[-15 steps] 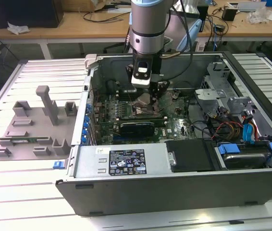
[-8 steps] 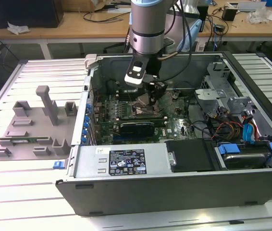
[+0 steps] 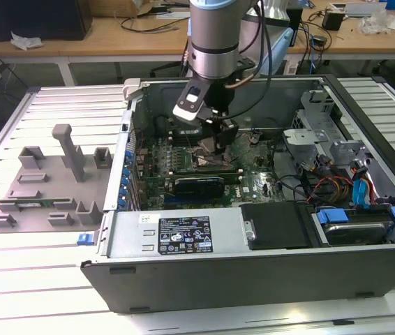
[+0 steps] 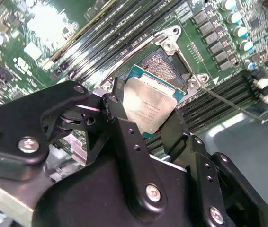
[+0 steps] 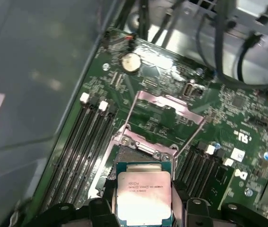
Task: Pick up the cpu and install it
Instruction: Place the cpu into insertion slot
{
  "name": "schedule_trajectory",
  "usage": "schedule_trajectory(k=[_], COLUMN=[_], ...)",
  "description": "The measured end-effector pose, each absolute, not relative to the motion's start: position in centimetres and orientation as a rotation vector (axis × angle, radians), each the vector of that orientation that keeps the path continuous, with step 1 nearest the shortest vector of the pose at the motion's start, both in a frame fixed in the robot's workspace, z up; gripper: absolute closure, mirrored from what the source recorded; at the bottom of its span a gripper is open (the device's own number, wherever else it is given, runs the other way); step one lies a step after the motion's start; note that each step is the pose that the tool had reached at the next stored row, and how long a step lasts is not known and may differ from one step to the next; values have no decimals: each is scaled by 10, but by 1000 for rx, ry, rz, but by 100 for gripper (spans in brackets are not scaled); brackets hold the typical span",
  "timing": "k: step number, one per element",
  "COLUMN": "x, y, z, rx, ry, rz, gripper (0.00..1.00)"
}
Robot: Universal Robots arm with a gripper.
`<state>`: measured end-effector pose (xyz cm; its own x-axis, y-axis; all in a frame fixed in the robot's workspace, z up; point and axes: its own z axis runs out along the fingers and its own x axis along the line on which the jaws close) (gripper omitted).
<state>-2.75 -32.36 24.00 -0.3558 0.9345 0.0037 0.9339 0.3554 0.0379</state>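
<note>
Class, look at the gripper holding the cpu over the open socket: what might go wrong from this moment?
1. The cpu, clamped by its edges in the gripper, hangs just over the open socket. If it comes down tilted or offset, the socket's contacts may bend.
2. The edge grip looks narrow, so the chip might slip and drop onto the board.

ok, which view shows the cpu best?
Second wrist view: the cpu, silver top and green rim, is held in the gripper over the open socket. First wrist view shows the cpu squarely, near the frame edge. Exterior view: the gripper covers it.
</note>
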Motion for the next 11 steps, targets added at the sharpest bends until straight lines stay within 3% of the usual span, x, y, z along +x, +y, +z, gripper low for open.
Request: schedule_trajectory(k=[11], x=[-28], y=[-324], z=[239], rx=[2080], ry=[2324], rz=[48], gripper=[45])
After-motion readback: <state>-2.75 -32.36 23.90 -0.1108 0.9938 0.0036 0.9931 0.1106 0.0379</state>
